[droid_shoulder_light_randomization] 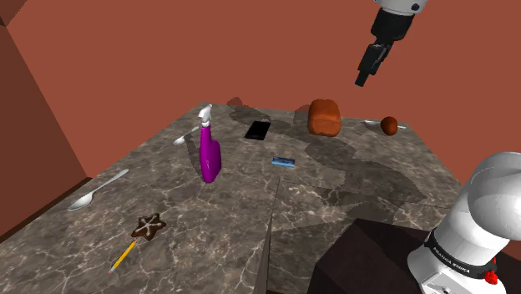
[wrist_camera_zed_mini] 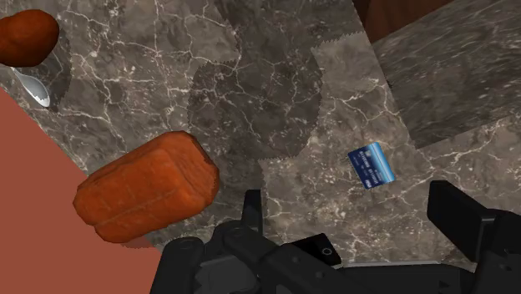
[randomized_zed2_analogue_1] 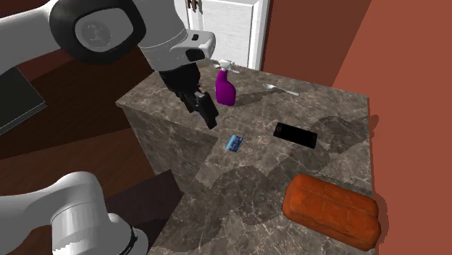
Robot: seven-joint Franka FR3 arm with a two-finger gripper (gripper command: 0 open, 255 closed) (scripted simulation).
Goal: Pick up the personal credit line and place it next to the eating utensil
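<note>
The credit card [droid_shoulder_light_randomization: 285, 161] is small and blue and lies flat near the middle of the dark marble table [droid_shoulder_light_randomization: 334, 209]; I also see the card [randomized_zed2_analogue_1: 234, 143] [wrist_camera_zed_mini: 373, 164] from the other two cameras. My gripper [droid_shoulder_light_randomization: 367, 71] [randomized_zed2_analogue_1: 205, 109] hangs high above the table's far side, open and holding nothing. In the wrist view the card lies ahead of my gripper [wrist_camera_zed_mini: 355, 219], closer to the right finger [wrist_camera_zed_mini: 459, 219]. Three spoons lie on the table: one [droid_shoulder_light_randomization: 98, 190] near the shoulder view's left edge, one [droid_shoulder_light_randomization: 185, 136] behind the purple bottle, one [droid_shoulder_light_randomization: 373, 124] at the far right.
A purple spray bottle [droid_shoulder_light_randomization: 209, 154] stands left of the card. A black phone [droid_shoulder_light_randomization: 257, 129] and an orange-brown loaf [droid_shoulder_light_randomization: 325, 117] lie behind it, and a brown ball [droid_shoulder_light_randomization: 389, 125] rests by the far spoon. A star cookie [droid_shoulder_light_randomization: 149, 225] and a pencil [droid_shoulder_light_randomization: 123, 255] lie near the front.
</note>
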